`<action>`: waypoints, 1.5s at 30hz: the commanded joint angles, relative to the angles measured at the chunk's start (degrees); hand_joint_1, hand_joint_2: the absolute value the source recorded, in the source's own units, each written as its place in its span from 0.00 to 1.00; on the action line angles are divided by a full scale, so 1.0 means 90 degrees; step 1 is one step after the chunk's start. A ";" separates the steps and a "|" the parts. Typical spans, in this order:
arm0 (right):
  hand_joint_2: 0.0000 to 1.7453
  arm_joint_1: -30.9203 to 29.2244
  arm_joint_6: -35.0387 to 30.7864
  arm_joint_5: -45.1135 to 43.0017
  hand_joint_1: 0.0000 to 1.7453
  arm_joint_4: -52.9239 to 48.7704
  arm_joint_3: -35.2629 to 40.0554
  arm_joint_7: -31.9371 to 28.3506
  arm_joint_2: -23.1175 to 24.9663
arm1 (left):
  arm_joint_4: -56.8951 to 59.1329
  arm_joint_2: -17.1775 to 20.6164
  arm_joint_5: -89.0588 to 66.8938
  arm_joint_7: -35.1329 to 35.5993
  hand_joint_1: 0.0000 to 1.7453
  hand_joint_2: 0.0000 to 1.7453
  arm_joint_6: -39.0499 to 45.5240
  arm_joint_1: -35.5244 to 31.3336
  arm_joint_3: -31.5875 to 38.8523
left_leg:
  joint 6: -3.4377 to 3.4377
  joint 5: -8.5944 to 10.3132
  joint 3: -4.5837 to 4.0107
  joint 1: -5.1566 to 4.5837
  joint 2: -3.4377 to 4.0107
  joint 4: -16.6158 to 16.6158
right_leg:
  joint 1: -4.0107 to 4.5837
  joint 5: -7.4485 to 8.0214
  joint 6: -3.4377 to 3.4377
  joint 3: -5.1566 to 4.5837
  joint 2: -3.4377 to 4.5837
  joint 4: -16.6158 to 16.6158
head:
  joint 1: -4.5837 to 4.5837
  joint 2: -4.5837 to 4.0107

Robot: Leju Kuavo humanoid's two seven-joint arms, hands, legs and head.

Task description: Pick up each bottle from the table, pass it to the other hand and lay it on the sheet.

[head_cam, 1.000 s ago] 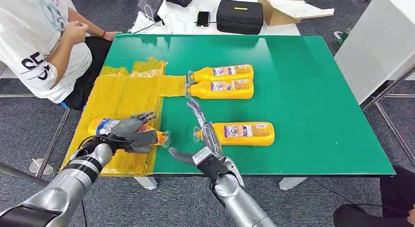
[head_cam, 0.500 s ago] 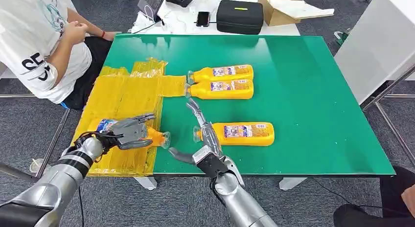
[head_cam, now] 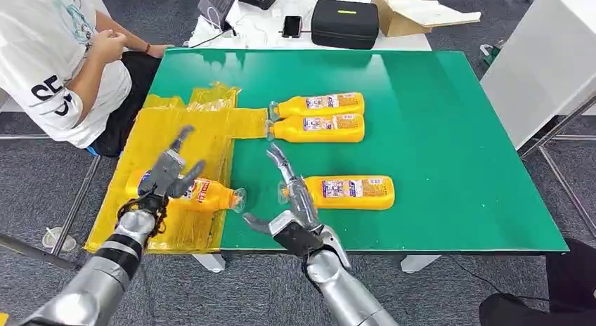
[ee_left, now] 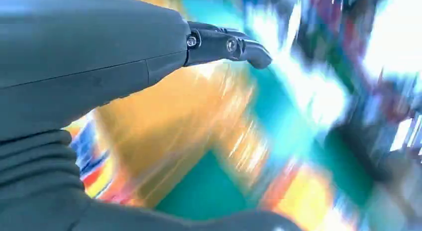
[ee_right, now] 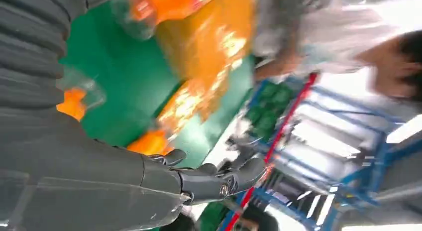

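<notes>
A yellow bottle [head_cam: 200,193] lies on the yellow sheet [head_cam: 179,140], cap toward 3 o'clock at the sheet's edge. The left hand [head_cam: 167,173] hovers over its 9 o'clock end, fingers spread and empty. The right hand [head_cam: 288,199] is open too, just beside a second bottle [head_cam: 348,191] on the green table [head_cam: 436,129]. Two more bottles [head_cam: 320,117] lie side by side at 12 o'clock.

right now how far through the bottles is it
One bottle already lies on the yellow sheet; the left hand is over it with fingers spread, holding nothing. The right hand is open beside the nearest bottle on the green table. That one and two bottles further back remain.
</notes>
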 commanded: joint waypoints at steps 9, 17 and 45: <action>1.00 -0.0857 0.1095 0.1535 0.00 0.0726 -0.0328 0.2627 -0.1778 | -0.2827 -0.0885 0.0492 0.0029 0.00 1.00 0.1134 0.1263 0.1889 | 0.0009 -0.0003 0.0008 -0.0005 -0.0002 -0.0001 | -0.0001 -0.0002 -0.0003 0.0012 -0.0008 -0.0007 | 0.0000 0.0000; 1.00 -0.0857 0.1095 0.1535 0.00 0.0726 -0.0328 0.2627 -0.1778 | -0.2827 -0.0885 0.0492 0.0029 0.00 1.00 0.1134 0.1263 0.1889 | 0.0010 -0.0012 0.0020 -0.0004 0.0005 0.0003 | 0.0002 -0.0008 -0.0006 0.0024 -0.0005 -0.0005 | -0.0002 0.0000; 1.00 -0.1940 0.3334 0.1935 0.00 0.1985 0.0651 0.3351 -0.2710 | -0.1427 -0.0854 0.0297 0.0029 0.00 1.00 0.0935 0.0773 0.1703 | 0.0009 -0.0003 0.0028 -0.0003 -0.0007 0.0000 | 0.0001 -0.0002 -0.0003 0.0037 -0.0015 -0.0009 | -0.0002 0.0002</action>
